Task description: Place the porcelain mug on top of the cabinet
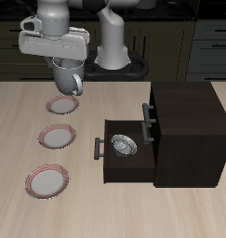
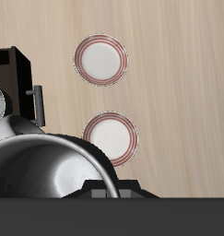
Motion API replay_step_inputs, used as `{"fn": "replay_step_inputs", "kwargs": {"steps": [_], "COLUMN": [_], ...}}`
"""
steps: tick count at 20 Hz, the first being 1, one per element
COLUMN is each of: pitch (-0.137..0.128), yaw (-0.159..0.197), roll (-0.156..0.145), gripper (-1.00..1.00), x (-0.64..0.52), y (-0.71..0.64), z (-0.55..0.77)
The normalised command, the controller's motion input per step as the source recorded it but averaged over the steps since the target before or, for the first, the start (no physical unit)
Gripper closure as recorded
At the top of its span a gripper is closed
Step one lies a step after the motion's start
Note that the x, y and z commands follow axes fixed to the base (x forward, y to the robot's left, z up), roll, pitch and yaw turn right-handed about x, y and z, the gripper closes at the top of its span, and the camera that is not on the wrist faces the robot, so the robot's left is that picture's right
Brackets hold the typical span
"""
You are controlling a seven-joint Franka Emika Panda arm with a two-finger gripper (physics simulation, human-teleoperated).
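Note:
The porcelain mug (image 1: 67,76), light grey-white with a loop handle, hangs in the air in my gripper (image 1: 62,61), which is shut on its rim. It is held above the plate farthest back (image 1: 61,104), well above the table. In the wrist view the mug (image 2: 40,171) fills the near field as a glossy rounded shape. The dark cabinet (image 1: 191,116) stands across the table from the mug, its flat top bare. Its drawer (image 1: 107,149) is pulled open toward the plates.
A small patterned silver bowl (image 1: 123,145) lies in the open drawer. Three pink-rimmed white plates lie in a row: farthest back, middle (image 1: 57,137), and nearest the front edge (image 1: 46,180). Two plates show in the wrist view (image 2: 100,59) (image 2: 111,136).

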Motion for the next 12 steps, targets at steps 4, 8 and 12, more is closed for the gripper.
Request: {"fn": "replay_step_inputs", "kwargs": {"steps": [4,8,12], "pitch": [-0.024,-0.012,-0.013], "yaw": [-0.009,0.014,-0.001], "roll": [0.004,0.010,-0.004], "gripper": [1.00,1.00,1.00], "x": [-0.06,-0.05,0.03], "y": [0.27,0.45,0.53], "z": [0.18,0.17,0.19]}}
